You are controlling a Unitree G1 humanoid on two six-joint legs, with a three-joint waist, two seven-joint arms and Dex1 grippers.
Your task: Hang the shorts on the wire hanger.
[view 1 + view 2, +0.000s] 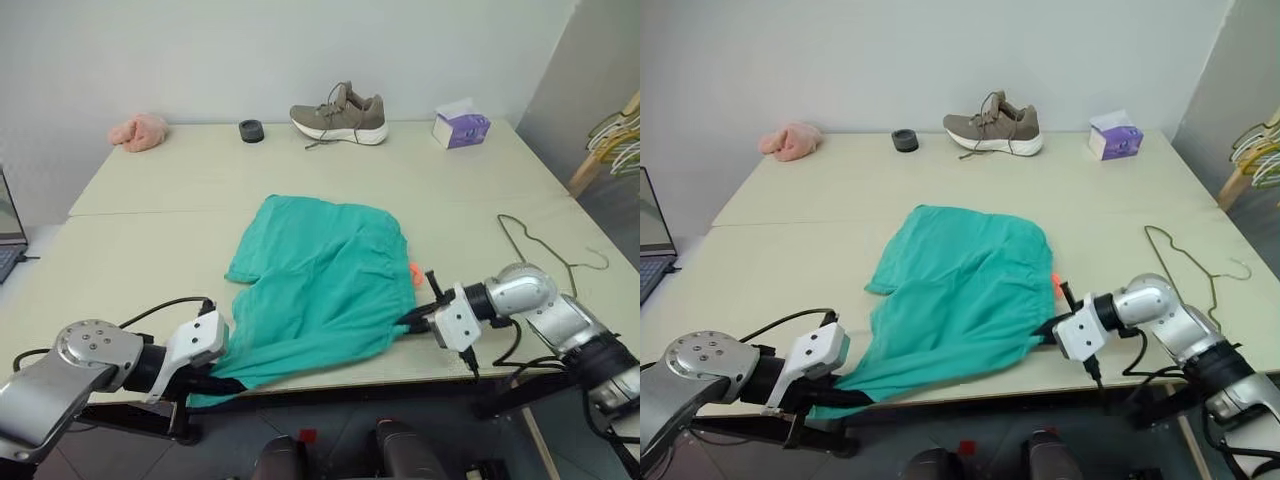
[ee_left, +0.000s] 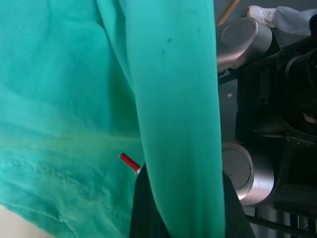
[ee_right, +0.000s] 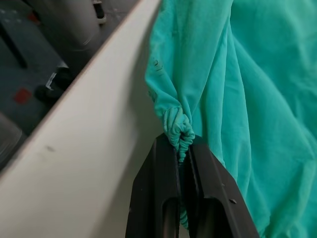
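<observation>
The teal-green shorts lie spread on the cream table, their near edge hanging over the table's front edge. A small orange tag shows at their right side. My left gripper is shut on the shorts' lower left corner, just past the table edge; fabric drapes over its fingers in the left wrist view. My right gripper is shut on the gathered waistband at the shorts' right corner. The thin olive wire hanger lies flat on the table to the right of the shorts, apart from both grippers.
A grey-brown shoe, a small black ring-shaped thing, a pink cloth and a purple tissue box sit along the table's far side. A laptop is at the left edge. Yellow and pale hangers hang at far right.
</observation>
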